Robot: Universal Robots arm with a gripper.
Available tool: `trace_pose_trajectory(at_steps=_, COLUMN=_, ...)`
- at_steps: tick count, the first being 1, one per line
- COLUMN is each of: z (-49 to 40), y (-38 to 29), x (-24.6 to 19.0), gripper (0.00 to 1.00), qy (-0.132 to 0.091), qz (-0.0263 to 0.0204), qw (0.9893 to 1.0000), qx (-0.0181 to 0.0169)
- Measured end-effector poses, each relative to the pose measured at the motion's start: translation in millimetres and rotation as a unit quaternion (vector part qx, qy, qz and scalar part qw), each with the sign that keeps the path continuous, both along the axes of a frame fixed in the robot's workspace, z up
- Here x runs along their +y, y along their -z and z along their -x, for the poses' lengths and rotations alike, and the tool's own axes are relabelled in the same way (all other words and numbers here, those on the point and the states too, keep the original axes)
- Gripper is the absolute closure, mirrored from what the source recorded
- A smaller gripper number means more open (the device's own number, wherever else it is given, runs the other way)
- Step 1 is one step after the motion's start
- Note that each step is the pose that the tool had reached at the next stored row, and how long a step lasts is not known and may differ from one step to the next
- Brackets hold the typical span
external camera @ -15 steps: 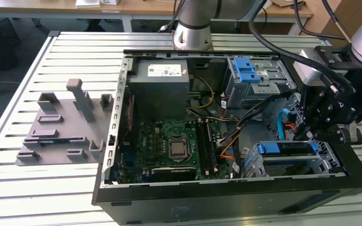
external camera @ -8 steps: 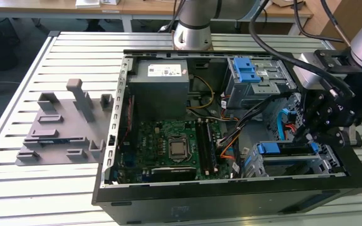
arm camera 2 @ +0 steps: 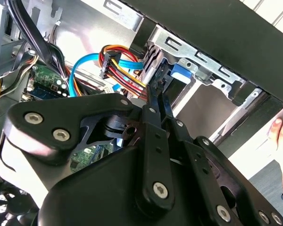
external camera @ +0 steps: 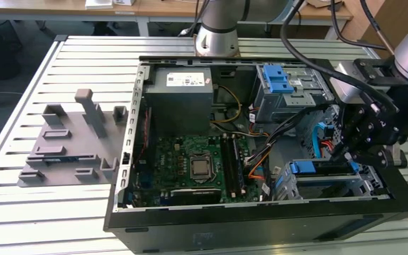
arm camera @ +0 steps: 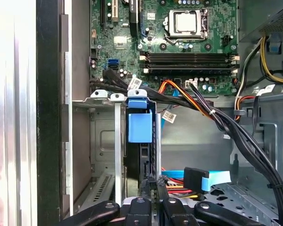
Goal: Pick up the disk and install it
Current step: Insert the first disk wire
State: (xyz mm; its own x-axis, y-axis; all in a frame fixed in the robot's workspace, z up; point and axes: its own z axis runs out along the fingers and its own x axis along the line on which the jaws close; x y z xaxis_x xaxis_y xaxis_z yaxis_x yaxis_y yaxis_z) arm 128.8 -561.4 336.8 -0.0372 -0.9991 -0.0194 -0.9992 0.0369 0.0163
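Since the disk point(arm camera: 140, 128) sits edge-on in the drive bay point(external camera: 331, 183) at the lower right of the exterior view, with its blue carrier rail between the bay's metal guides, the step in hand looks like seating it. The gripper point(arm camera: 153, 188) is shut at the disk's near edge, fingers point(arm camera 2: 156, 101) drawn together in the second wrist view.

Judgement: hold the disk square to the guides and push straight along them; any tilt likely jams the rails. The orange and red cable bundle point(arm camera: 184, 96) and the blue flat cable point(arm camera: 217, 178) run just beside the bay, so they could snag or get pinched.

The bay belongs to an open computer case point(external camera: 261, 228); motherboard point(external camera: 197, 164) at centre, grey power supply box point(external camera: 183, 98) above it, a second cage with blue tabs point(external camera: 278, 79) at upper right. The case lies on a slatted metal table point(external camera: 19, 64), grey fixture plate point(external camera: 69, 143) at left. Wooden desks point(external camera: 154, 8) run along the top edge. A person's hand point(arm camera 2: 280, 132) is near the case, so caution.
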Motion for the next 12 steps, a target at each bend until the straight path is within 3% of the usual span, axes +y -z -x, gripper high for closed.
trace_pose_trajectory(at_steps=12, z=-0.6, y=1.2, x=-1.9, gripper=0.84, qy=0.001, qz=0.0, qw=1.0, qx=0.0005)
